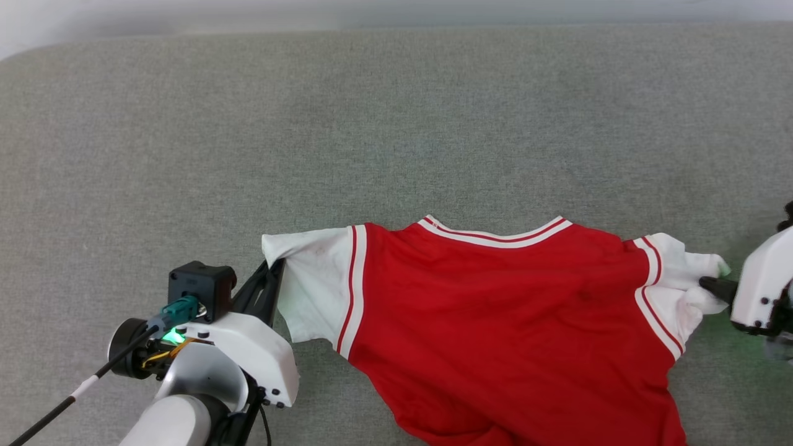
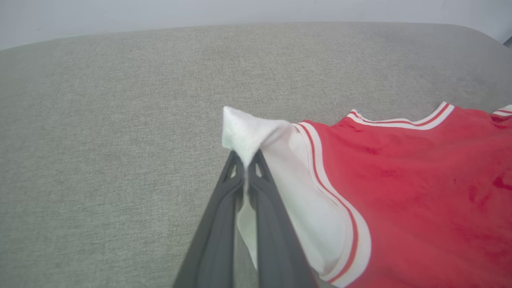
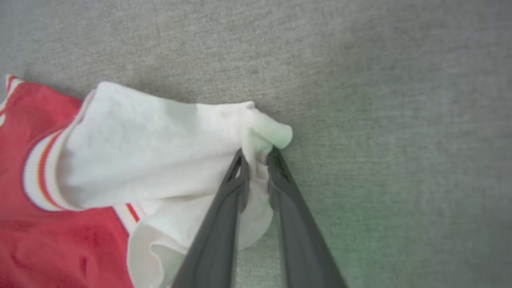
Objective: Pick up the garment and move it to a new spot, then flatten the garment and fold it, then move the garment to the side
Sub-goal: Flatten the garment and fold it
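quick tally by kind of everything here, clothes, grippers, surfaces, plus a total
garment: 1
grippers: 2 (left gripper and right gripper, each pinching a white end of the garment)
grey surface: 1
total: 4

Left claw: two long dark-grey fingers, glossy white shell with black screws. Against the black box sits a teal plug. Below the box are a green light and a white-banded black cable. Right claw: matching white casing.
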You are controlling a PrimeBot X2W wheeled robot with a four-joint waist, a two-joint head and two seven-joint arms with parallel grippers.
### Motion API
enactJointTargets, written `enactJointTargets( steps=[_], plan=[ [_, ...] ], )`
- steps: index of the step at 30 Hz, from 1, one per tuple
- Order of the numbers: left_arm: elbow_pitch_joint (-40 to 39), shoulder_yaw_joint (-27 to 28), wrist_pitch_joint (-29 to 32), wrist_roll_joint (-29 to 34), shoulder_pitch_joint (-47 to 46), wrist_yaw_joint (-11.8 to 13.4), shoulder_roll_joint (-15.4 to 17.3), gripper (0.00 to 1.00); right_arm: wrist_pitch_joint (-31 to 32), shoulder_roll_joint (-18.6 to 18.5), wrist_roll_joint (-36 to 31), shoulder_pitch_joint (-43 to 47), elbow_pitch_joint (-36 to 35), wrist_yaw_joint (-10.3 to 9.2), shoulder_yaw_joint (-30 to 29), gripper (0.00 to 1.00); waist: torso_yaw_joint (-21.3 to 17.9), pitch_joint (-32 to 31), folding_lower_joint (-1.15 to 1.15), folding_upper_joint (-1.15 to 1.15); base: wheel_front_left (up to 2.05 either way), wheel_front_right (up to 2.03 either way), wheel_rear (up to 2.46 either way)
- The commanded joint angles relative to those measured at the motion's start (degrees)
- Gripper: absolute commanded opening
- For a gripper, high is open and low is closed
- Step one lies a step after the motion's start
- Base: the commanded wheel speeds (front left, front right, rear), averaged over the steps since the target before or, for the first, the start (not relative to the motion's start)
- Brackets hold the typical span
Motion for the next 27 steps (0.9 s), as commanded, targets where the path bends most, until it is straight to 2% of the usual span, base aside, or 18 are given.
enactJointTargets(
  steps=[1,8,15,20,23,24,27],
  plan=[
    [0.43,0.37,-0.76,-0.44,0.02,-0.35,0.00,0.00,0.16,2.52,-0.16,2.16,1.54,0.02,2.10,0.00,-0.55,-1.01,0.00,0.00,0.00,0.00,0.00],
    [1.85,3.18,-3.31,-0.80,-2.90,-0.95,1.31,0.00,-7.87,-1.72,-3.21,-2.05,-4.28,0.01,4.03,0.00,-2.70,-5.46,0.00,0.00,0.00,0.00,0.00],
    [4.89,7.13,-5.15,-0.89,-13.38,-1.86,2.02,0.00,-15.66,-2.47,-8.93,-8.75,-6.34,0.01,3.96,0.00,-4.71,-8.54,0.00,0.00,0.00,0.00,0.00],
    [10.85,9.91,-7.05,-3.25,-21.20,-3.47,1.01,0.00,-19.04,-1.98,-11.40,-14.75,-5.69,0.01,4.66,0.00,-5.54,-8.68,0.00,0.00,0.00,0.00,0.00],
    [16.39,12.17,-9.26,-4.89,-27.70,-5.20,0.48,0.00,-21.90,-1.46,-12.59,-20.15,-4.89,0.00,5.07,0.00,-6.22,-7.57,0.00,0.00,0.00,0.00,0.00],
    [19.99,12.89,-10.83,-5.56,-32.35,-6.45,-0.08,0.00,-23.88,-1.37,-13.06,-23.82,-4.12,0.00,5.13,0.00,-6.41,-6.48,0.00,0.00,0.00,0.00,0.00],
    [23.60,13.22,-12.29,-5.43,-37.22,-7.59,-0.32,0.00,-26.08,-1.80,-14.04,-28.01,-3.32,0.00,5.12,0.00,-6.48,-5.05,0.00,0.00,0.00,0.00,0.00]
  ],
)
